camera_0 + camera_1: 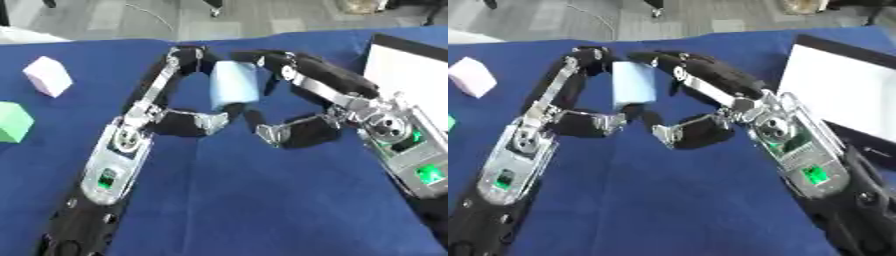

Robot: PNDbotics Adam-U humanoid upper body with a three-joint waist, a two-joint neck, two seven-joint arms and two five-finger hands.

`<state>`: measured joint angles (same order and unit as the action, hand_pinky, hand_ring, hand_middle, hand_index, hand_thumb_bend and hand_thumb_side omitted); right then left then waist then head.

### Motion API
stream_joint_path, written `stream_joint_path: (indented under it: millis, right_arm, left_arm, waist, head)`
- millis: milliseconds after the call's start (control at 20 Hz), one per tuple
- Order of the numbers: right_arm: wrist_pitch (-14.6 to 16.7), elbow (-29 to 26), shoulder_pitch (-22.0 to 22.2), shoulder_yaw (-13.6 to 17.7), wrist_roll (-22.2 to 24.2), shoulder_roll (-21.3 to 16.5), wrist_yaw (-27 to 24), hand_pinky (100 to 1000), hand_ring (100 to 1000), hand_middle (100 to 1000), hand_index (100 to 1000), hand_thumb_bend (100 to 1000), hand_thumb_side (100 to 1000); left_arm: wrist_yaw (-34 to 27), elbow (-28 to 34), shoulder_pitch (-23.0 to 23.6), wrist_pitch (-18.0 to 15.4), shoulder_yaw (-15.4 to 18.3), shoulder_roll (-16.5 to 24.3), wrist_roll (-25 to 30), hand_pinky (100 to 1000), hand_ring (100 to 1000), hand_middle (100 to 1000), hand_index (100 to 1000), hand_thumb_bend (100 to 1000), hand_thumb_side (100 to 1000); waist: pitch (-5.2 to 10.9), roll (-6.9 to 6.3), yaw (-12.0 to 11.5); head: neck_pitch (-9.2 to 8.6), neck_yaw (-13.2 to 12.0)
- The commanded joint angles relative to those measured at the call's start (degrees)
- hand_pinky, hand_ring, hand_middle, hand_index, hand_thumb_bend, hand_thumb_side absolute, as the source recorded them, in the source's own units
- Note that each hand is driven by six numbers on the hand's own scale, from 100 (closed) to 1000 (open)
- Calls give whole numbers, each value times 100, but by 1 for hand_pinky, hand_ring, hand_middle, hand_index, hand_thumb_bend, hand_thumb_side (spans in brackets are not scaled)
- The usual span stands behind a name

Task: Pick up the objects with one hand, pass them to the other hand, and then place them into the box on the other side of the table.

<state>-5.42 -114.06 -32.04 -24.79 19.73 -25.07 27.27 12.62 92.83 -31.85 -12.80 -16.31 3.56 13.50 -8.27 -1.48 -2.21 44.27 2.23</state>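
Pale blue rectangular block (234,84), prob. light, stiff foam w/ smooth faces, is held above the counter's (262,200) middle. Left hand (179,117) pinches it top and bottom, right hand is open around it; best grip: flat opposite faces.

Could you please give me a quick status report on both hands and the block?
Left hand shut on light blue rectangular block, right hand open around it, mid-handover above blue tablecloth. White box waits on right. Nothing blocking.

Blue-clothed table (262,200) — pink block (47,75), green block (12,121), box (846,95)
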Motion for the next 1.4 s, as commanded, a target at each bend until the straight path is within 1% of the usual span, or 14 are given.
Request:
stream_joint_path:
  millis: [50,200,300,450,550,600,700,750,800,850,900,1050,1300,1400]
  right_arm:
    - [1,-53,-96,102,-258,-98,152,572,969,645,975,100,235]
    - [-5,-53,-99,108,-520,-91,216,542,931,557,900,100,245]
    - [-14,-53,-97,106,-680,-87,250,521,904,500,816,100,251]
    - [-30,-53,-93,96,-879,-82,300,500,875,441,720,100,255]
    - [-30,-53,-94,90,-972,-78,337,491,861,408,672,100,257]
    - [-27,-53,-95,88,-1009,-75,355,480,848,372,626,100,259]
    - [-20,-53,-97,85,-1070,-69,378,467,834,339,584,100,262]
    - [-18,-53,-96,83,-1096,-65,380,459,828,323,562,100,265]
    - [-19,-53,-95,82,-1121,-62,377,447,818,299,533,100,271]
    - [-23,-53,-93,81,-1146,-56,364,439,812,282,508,100,273]
    - [-27,-53,-92,78,-1167,-52,346,436,809,278,492,100,275]
    - [-37,-53,-89,72,-1223,-41,299,429,807,272,459,100,278]
    - [-42,-53,-88,68,-1267,-31,261,426,806,269,448,100,280]
    - [-35,-53,-88,71,-1284,-28,260,428,806,271,442,100,278]
  left_arm:
    - [-103,198,-125,-9,-69,75,104,657,487,439,542,345,176]
    - [-178,228,-139,-2,-109,77,186,657,486,438,541,343,177]
    - [-217,244,-144,1,-129,79,234,657,487,438,538,343,177]
    - [-251,268,-148,10,-160,84,295,658,488,440,537,345,178]
    - [-261,292,-152,20,-181,89,329,659,489,441,539,347,178]
    - [-263,306,-154,25,-190,92,347,661,491,444,541,351,180]
    - [-260,334,-161,32,-207,101,392,664,496,449,547,363,184]
    - [-254,346,-163,35,-214,105,421,666,499,453,551,373,188]
    - [-245,355,-164,36,-219,109,453,672,510,465,566,404,201]
    - [-229,363,-164,33,-225,114,495,679,525,481,585,454,193]
    - [-205,368,-164,28,-230,118,546,682,532,491,595,457,230]
    - [-110,366,-162,-17,-257,131,754,706,567,533,643,484,274]
    - [101,357,-160,-122,-199,148,984,730,616,599,721,586,340]
    - [191,347,-163,-157,-183,153,1015,735,629,613,736,618,358]
  waist:
    - [-27,38,8]
    - [-30,36,11]
    - [-34,37,14]
    - [-37,44,17]
    - [-37,47,17]
    - [-36,48,18]
    - [-36,49,19]
    - [-35,50,19]
    - [-36,50,20]
    - [-36,52,22]
    - [-38,52,23]
    - [-46,52,27]
    - [-59,52,32]
    - [-61,51,35]
  head:
    - [-15,1]
    - [-15,10]
    - [-15,12]
    - [-15,11]
    - [-15,8]
    - [-15,7]
    - [-15,5]
    - [-15,5]
    - [-15,3]
    - [-15,1]
    - [-15,-2]
    - [-15,-6]
    - [-15,-3]
    - [-15,-5]
